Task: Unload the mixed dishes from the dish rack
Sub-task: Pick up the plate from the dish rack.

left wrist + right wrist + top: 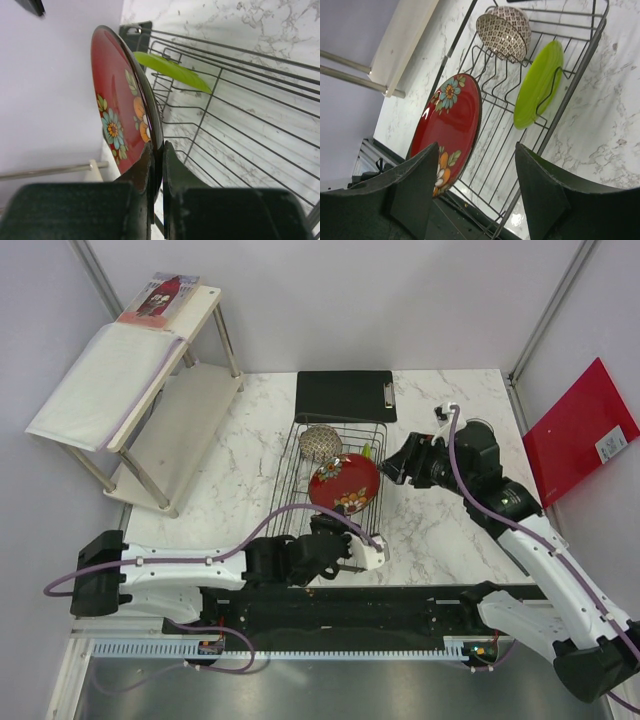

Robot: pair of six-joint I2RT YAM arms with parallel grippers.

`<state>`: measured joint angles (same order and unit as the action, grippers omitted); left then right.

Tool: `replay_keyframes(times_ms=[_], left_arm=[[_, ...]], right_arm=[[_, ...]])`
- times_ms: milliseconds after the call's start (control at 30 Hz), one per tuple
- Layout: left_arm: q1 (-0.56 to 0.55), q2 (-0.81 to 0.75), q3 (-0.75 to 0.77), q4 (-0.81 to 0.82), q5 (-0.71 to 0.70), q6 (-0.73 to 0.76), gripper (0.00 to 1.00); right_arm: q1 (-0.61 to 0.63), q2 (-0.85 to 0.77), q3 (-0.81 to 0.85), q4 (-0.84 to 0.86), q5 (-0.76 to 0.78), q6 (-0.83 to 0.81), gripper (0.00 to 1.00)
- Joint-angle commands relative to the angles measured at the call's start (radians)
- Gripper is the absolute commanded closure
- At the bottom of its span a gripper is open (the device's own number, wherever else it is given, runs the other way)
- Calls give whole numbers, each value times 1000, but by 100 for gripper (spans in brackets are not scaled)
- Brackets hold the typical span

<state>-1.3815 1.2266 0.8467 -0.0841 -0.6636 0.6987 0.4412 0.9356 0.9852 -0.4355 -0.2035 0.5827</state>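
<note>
The dish rack (pixel 298 475) sits in the middle of the marble bench (pixel 240 490), just in front of a black clipboard (pixel 345 395). From above, the dark red patterned plate (pixel 344 482) tilts face-up over the rack's near half. The left arm (pixel 180 570) reaches in to the plate's near edge, but the grip itself is hidden in that view.

The left wrist camera shows it. The left jaws are pinched shut on the plate's rim, with one finger (pixel 142 167) on the flowered face and the other on the back. Neither view lets me tell whether the plate's lower edge rests on the wires or hangs clear of them.

The right arm (pixel 470 465) holds its jaws just beside the rack's right side. Its wrist camera shows the right jaws spread wide with nothing between them, looking down into the rack. That view gives the lime-green plate (pixel 538 82) in full, standing on edge among the dividers by the right-hand rim. Overhead it is only a sliver past the red plate. The round bowl (pixel 504 32) lies tipped on its side at the rack's far end.
</note>
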Motion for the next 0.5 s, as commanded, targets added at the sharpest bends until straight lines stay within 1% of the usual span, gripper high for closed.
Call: replay_keyframes(times_ms=[0,33,200,300,467], left_arm=[[-65,10,-58,297,-108,248,98],[-79,16,-75,317,-119,275,98],[-102,40,-97,380,-129,303,98],[-116,51,-100,431,-146,332,98],[-128,63,-104,472,-174,374,98]], right_arm=[[-1,41,4,10,-106,-1,30],[-2,43,-8,27,-114,2,30],[1,34,-31,84,-163,28,30],[1,54,-40,87,-181,23,31],[1,69,-75,67,-162,20,32]])
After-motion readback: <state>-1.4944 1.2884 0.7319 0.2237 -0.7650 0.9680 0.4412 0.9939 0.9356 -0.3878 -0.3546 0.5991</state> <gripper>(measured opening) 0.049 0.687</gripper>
